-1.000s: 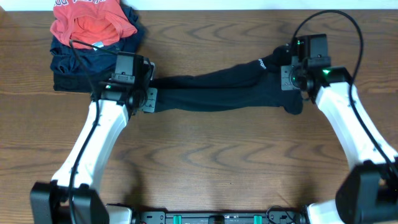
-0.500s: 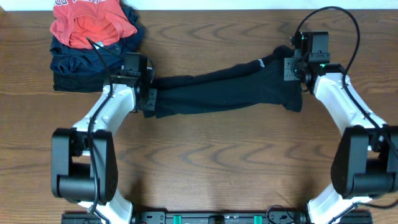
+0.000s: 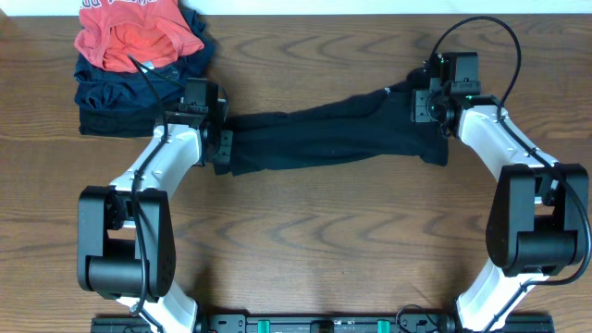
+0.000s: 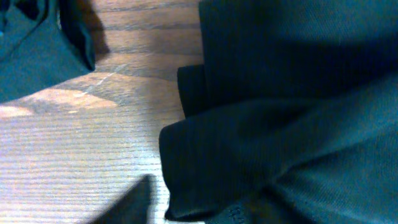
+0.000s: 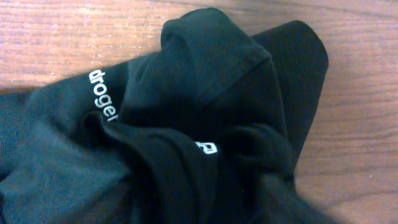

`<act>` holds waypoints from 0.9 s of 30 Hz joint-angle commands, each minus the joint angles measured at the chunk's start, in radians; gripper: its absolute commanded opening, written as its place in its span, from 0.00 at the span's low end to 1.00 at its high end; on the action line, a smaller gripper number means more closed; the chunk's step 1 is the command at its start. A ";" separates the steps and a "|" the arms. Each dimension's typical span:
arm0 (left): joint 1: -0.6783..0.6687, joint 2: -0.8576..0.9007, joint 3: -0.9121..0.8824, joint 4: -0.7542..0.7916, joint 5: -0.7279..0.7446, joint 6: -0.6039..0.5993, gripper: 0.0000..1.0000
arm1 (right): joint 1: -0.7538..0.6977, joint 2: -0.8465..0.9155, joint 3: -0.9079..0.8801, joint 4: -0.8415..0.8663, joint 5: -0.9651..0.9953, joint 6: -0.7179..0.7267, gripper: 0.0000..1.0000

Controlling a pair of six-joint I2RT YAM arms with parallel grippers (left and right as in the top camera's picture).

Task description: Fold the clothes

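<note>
Overhead, the black shirt [image 3: 324, 134] lies drawn into a long band across the table [image 3: 305, 231], its ends at the left gripper [image 3: 222, 148] and right gripper [image 3: 424, 104]. Only the right wrist view resolves the white lettering [image 5: 102, 93] on bunched folds. Both grippers are partly open, but the right gripper's hold cannot be determined.

You have a brown wood-grain table [image 3: 305, 231]. Directly on it: a long black soft-fabric shirt [image 3: 324, 134], stretched across the middle, & a folded dark navy garment pile [image 3: 111, 102] near the far-left corner.
</note>
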 commanded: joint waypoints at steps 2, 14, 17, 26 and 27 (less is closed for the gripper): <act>0.009 0.002 0.013 -0.027 0.026 -0.008 0.77 | -0.005 -0.029 0.079 -0.052 -0.021 0.018 0.99; 0.025 -0.004 0.145 -0.161 0.309 0.011 0.98 | 0.027 -0.187 0.257 -0.290 -0.030 0.002 0.99; 0.027 0.018 0.145 -0.157 0.344 0.014 0.98 | 0.034 -0.188 0.257 -0.320 -0.030 0.002 0.99; 0.080 0.070 0.145 -0.158 0.390 -0.006 0.98 | 0.040 -0.188 0.257 -0.393 -0.034 0.002 0.99; 0.090 0.072 0.145 -0.158 0.391 -0.006 0.98 | 0.043 -0.188 0.257 -0.397 -0.034 0.002 0.99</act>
